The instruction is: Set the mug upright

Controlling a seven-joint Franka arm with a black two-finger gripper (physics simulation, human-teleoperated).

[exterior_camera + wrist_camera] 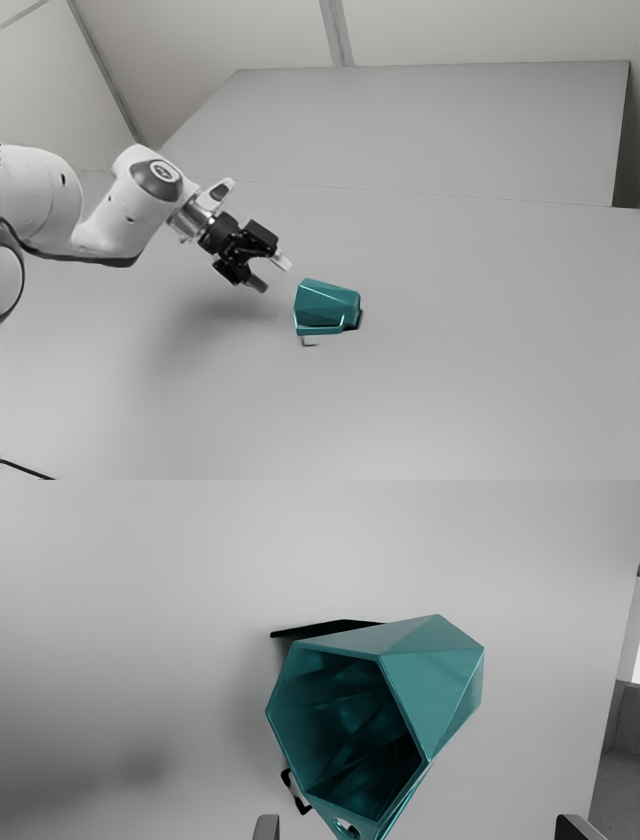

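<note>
In the exterior view my gripper point(275, 275) is above the table, to the exterior view's left of the teal faceted mug point(325, 306). The mug lies on its side, its mouth facing the gripper and its handle on the side nearer the exterior camera. From the wrist, the mug's open mouth and hollow inside point(345, 720) face the camera, with the handle running down between the fingertips. My gripper point(417, 827) stands open with its fingertips wide apart, and neither one touches the mug.
The grey table point(450, 400) extends around the mug, which casts a dark shadow beside it. Behind stands a large grey surface point(420, 125) with pale walls beyond. A dark cable lies at the exterior view's lower left.
</note>
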